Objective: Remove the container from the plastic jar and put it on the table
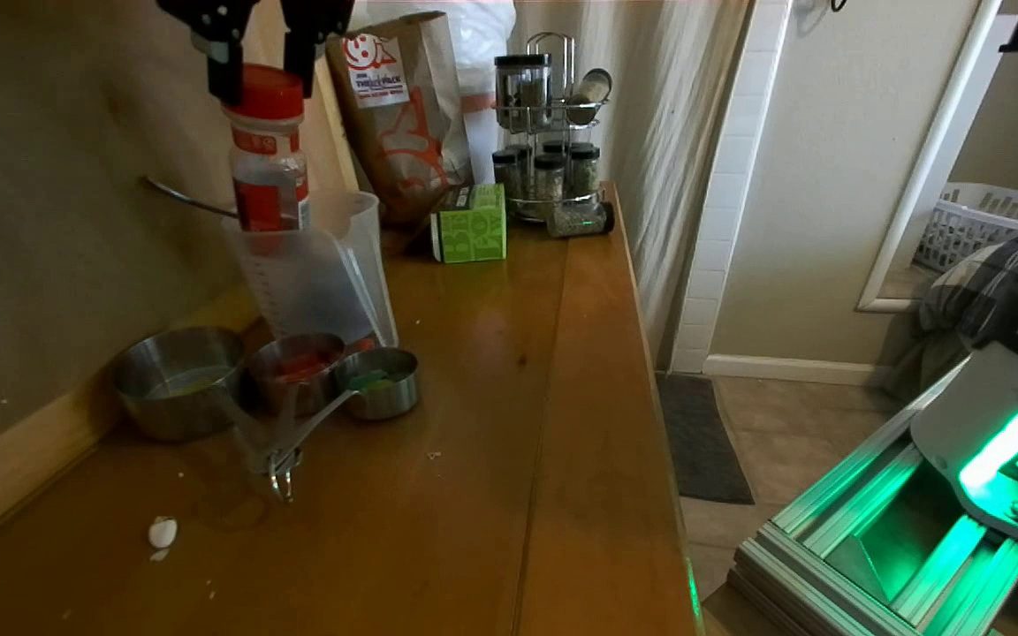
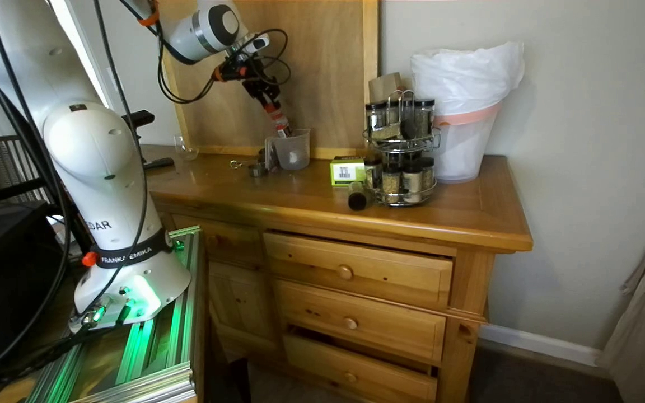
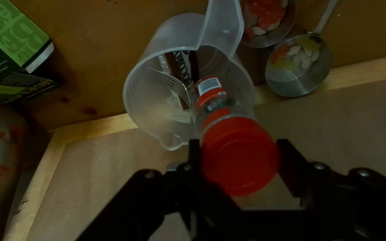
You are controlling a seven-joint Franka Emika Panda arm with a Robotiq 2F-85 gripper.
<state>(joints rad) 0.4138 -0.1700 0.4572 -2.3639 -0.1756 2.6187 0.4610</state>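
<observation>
My gripper point(image 1: 263, 81) is shut on the red cap of the container point(image 1: 270, 177), a bottle with a red-and-white label. The gripper point(image 2: 272, 103) and container point(image 2: 279, 121) also show in an exterior view, where the container tilts. Most of the container is above the rim of the clear plastic jar point(image 1: 292, 287); its lower end shows faintly through the jar wall. In the wrist view, the gripper point(image 3: 238, 147) has a finger on each side of the cap, and the container point(image 3: 213, 97) leans over the mouth of the jar point(image 3: 166, 36). The jar stands on the brown wooden table point(image 1: 465, 495).
A fork point(image 3: 168, 80) and wrapped items are inside the jar. Metal measuring cups point(image 1: 376, 384) stand before it. A green box point(image 1: 474, 225), a paper bag point(image 1: 407, 115) and a spice rack point(image 1: 553, 132) stand beyond. A wooden board point(image 2: 322, 67) rises behind the jar.
</observation>
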